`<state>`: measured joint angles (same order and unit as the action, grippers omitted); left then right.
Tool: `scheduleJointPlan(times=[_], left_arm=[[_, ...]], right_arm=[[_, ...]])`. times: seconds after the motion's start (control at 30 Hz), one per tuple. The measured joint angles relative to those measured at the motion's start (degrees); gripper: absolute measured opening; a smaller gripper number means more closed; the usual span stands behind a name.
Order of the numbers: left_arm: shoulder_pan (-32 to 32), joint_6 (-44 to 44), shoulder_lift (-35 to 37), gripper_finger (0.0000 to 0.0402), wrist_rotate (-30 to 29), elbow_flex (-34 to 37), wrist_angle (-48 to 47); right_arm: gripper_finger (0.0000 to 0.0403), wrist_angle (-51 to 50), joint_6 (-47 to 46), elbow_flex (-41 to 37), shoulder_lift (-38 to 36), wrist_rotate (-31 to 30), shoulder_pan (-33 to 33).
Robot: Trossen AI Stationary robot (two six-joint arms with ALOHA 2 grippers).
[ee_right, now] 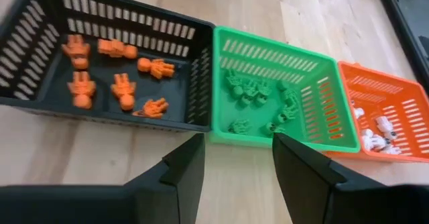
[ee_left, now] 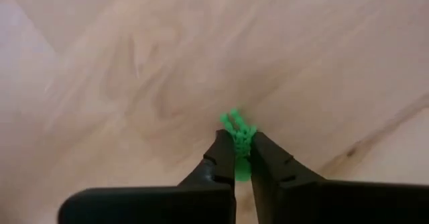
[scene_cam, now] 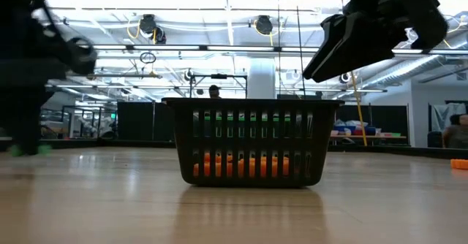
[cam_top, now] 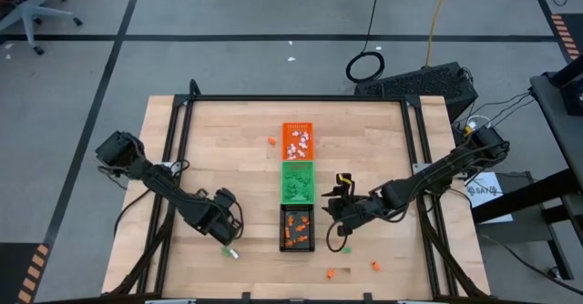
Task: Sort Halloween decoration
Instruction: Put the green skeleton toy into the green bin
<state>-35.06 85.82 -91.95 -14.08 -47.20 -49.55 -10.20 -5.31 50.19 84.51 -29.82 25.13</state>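
Three small trays stand in a column mid-table: an orange tray [cam_top: 296, 140] with white trinkets, a green tray [cam_top: 297, 181] with green trinkets [ee_right: 258, 93], and a black tray [cam_top: 297, 227] with orange trinkets [ee_right: 114, 70]. My left gripper [cam_top: 228, 246] is low over the wood left of the black tray, shut on a green trinket [ee_left: 236, 131]. My right gripper [cam_top: 339, 222] hovers open and empty right of the black tray, its fingers [ee_right: 188, 163] facing the trays. Loose trinkets lie on the table: a green one [cam_top: 344, 248] and orange ones [cam_top: 330, 273], [cam_top: 374, 266], [cam_top: 271, 141]. My left gripper pinches the green trinket between its two fingertips [ee_left: 224, 158], and the trinket's far end [ee_left: 233, 120] sticks out past them. The fingers slant down toward the tabletop. Whether the trinket still touches the wood, I cannot tell.
A black frame [cam_top: 182, 158] runs along the table's left, far and right sides. In the low view the black tray [scene_cam: 252, 145] stands in the middle with my right gripper [scene_cam: 365, 39] above its right side. Bare wood lies left of the trays and along the near edge.
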Motion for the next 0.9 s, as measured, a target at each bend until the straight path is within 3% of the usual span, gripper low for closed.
scheduleJointPlan(times=[0.23,0.6,0.73,0.9], left_arm=[[1.39,-10.55,4.83,0.0023,-8.95,-2.33,0.45],[3.84,-39.16,9.07,0.0024,-22.61,-8.06,2.28],[5.57,-52.15,9.16,0.0024,-26.04,-8.80,8.96],[7.26,-75.08,9.16,0.0024,-26.43,-8.85,21.42]], right_arm=[[0.0159,-0.22,-3.61,0.00,0.00,0.02,2.15],[0.0159,-1.93,-12.27,0.00,0.01,-0.31,7.25],[0.0159,-1.24,-13.75,0.00,0.00,-1.78,8.20],[0.0159,-1.22,-14.93,0.00,0.00,-2.61,8.86]])
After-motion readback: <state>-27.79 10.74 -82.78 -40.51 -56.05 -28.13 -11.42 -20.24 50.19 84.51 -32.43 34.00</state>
